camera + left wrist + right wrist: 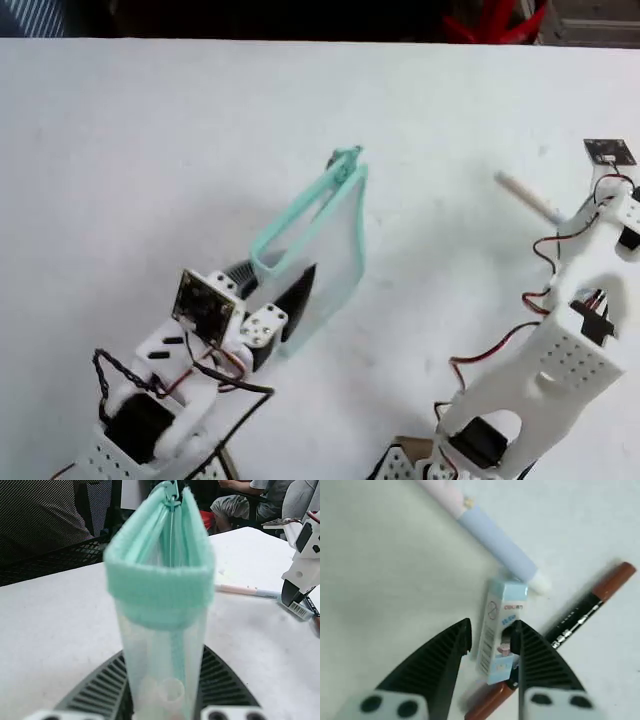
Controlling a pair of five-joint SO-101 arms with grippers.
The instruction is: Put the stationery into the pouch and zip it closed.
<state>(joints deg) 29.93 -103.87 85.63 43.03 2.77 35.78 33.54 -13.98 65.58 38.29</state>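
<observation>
My left gripper (272, 300) is shut on the lower part of a clear pouch (322, 240) with mint-green trim and holds it upright. The pouch's mouth (160, 575) gapes open, and its zipper pull (172, 501) sits at the far end. My right gripper (491, 630) is open and low over the table, its fingers straddling a small blue-and-white eraser (500, 630). A pastel pink-and-blue pen (492, 542) lies just beyond the eraser. A brown-and-black pen (592, 602) lies beside the eraser and runs under it. The left wrist view catches the right gripper (295, 594) over the eraser (300, 610).
The white table (150, 150) stretches wide to the left and behind the pouch, and its far edge (300, 40) meets a dark background. The right arm (560, 350) stands at the table's right side, with the pastel pen (525, 195) sticking out from under it towards the pouch.
</observation>
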